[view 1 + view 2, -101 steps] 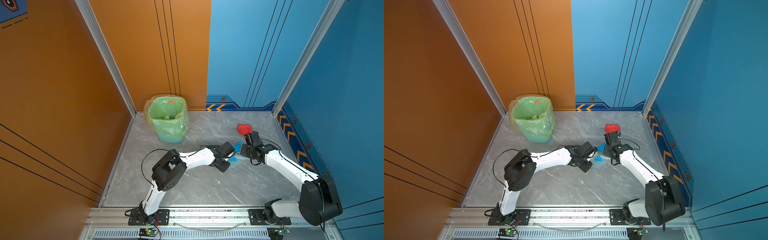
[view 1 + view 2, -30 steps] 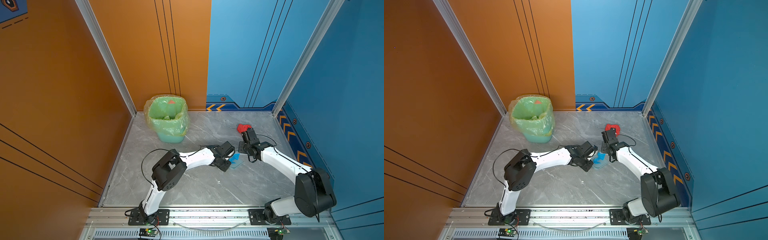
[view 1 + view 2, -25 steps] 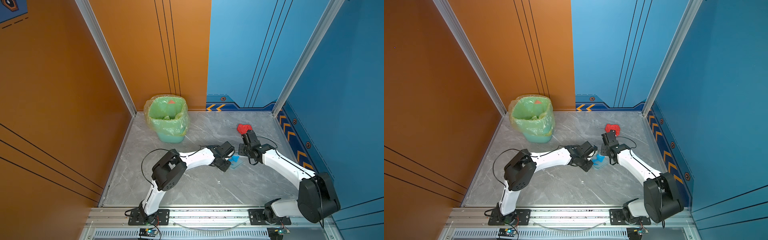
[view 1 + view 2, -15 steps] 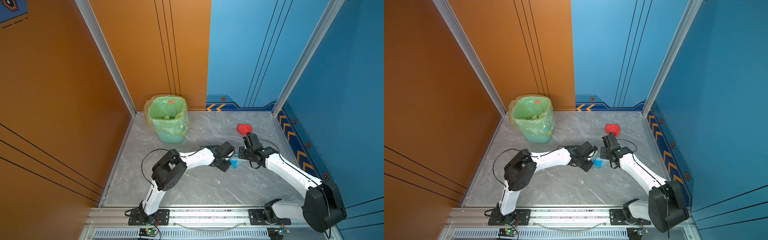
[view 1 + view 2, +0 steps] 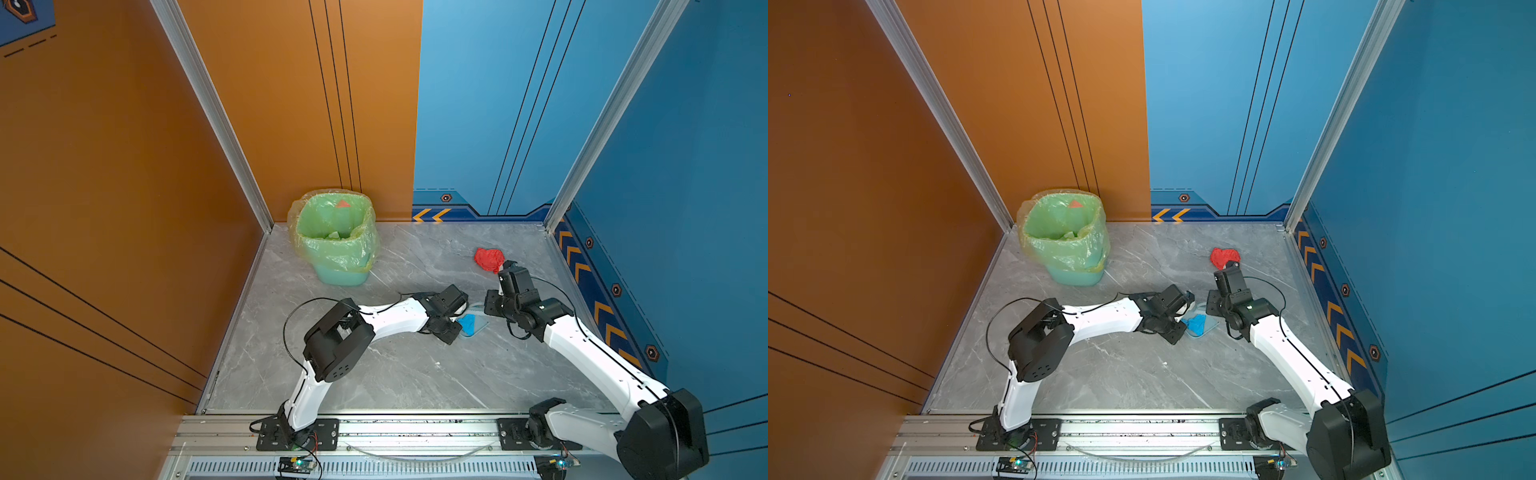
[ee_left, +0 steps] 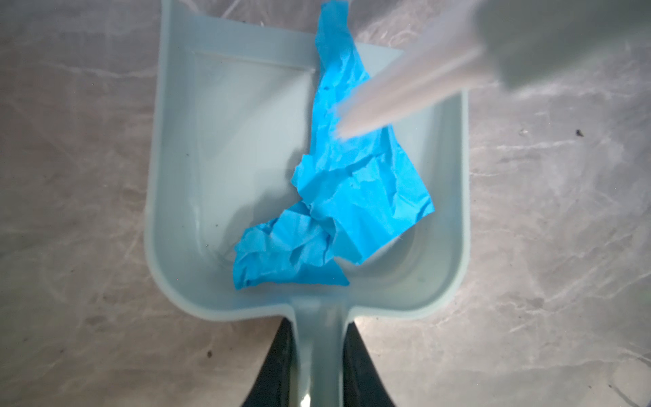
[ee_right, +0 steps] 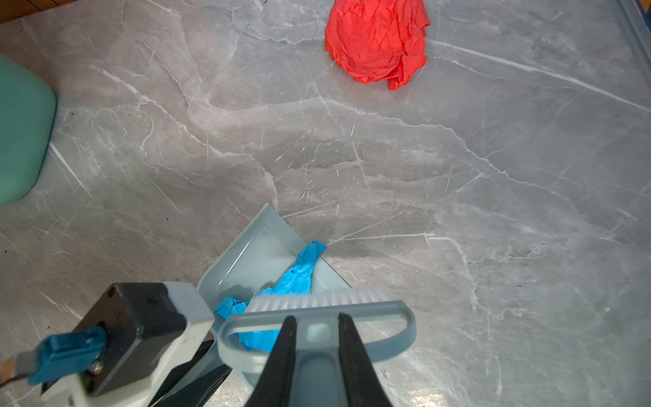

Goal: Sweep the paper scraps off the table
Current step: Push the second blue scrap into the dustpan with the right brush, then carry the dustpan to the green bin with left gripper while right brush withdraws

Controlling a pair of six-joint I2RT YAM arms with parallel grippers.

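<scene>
Both top views: bright, even overhead light, sharp all over. Bench (image 5: 395, 374) shows soft shadows under the arms (image 5: 395, 320) and a white glare band along its lower edge by the rail (image 5: 415, 428). Left wrist view: brush (image 6: 422, 88) at upper right is a blurred smear, blue scrap (image 6: 352, 197) is crisp, dustpan (image 6: 229, 141) rim is slightly soft. Right wrist view: bench veins sharp, red scrap (image 7: 378, 38) oversaturated, glare patch at lower right, lower-left foreground soft.
</scene>
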